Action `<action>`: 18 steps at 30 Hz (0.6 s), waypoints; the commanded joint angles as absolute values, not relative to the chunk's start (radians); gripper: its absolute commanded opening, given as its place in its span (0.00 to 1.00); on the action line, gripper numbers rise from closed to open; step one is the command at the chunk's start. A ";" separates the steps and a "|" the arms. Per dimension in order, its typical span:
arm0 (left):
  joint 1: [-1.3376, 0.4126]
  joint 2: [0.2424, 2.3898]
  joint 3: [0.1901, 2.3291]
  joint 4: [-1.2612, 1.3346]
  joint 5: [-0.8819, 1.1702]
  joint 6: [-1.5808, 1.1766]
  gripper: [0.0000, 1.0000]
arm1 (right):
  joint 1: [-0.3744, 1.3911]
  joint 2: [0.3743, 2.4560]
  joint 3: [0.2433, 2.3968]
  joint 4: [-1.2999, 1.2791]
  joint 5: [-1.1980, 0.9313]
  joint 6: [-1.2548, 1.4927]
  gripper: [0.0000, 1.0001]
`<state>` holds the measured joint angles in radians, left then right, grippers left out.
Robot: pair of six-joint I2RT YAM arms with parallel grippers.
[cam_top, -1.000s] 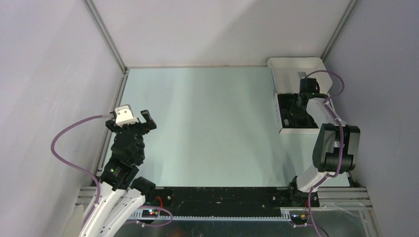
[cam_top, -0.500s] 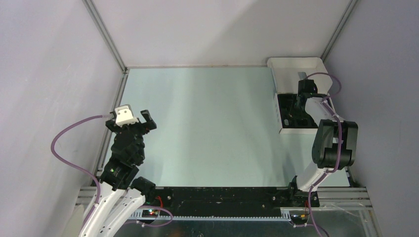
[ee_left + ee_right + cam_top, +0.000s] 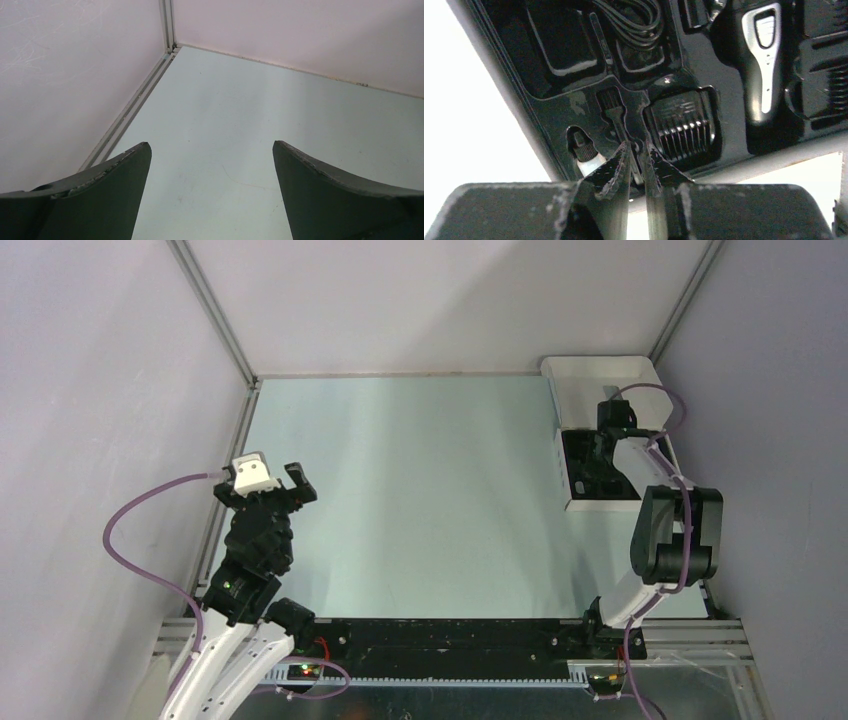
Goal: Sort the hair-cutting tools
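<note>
Grey walls (image 3: pixel 430 300) enclose the pale green table (image 3: pixel 420 500). My left gripper (image 3: pixel 211 144) is spread wide; my right gripper (image 3: pixel 636 145), inside the far-right box (image 3: pixel 595 375), is nearly closed, grip undeterminable.

A smooth, pale mint-green tabletop (image 3: pixel 420 500) fills the floor of the walled cell. Directly on it, in the far right corner, lies an open white cardboard box (image 3: pixel 600 505) with a black moulded plastic insert (image 3: pixel 580 455), its white lid (image 3: pixel 595 375) reaching the back wall
</note>
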<state>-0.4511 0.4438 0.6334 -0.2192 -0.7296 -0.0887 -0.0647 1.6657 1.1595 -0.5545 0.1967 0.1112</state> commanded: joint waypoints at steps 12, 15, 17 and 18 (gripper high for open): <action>-0.446 0.439 0.622 -0.186 -0.726 -0.098 0.98 | 0.029 1.534 1.204 -0.637 0.167 0.127 0.35; -0.446 0.438 0.623 -0.187 -0.723 -0.099 0.98 | 0.048 1.570 1.205 -0.635 0.143 0.148 0.37; -0.447 0.439 0.622 -0.187 -0.724 -0.099 0.98 | 0.057 1.594 1.204 -0.628 0.130 0.156 0.38; -0.447 0.439 0.621 -0.186 -0.724 -0.099 0.98 | 0.062 1.601 1.205 -0.619 0.126 0.159 0.38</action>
<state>-0.4511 0.4438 0.6334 -0.2192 -0.7292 -0.0887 0.0505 1.5600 1.1717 -0.6250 0.1612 0.1291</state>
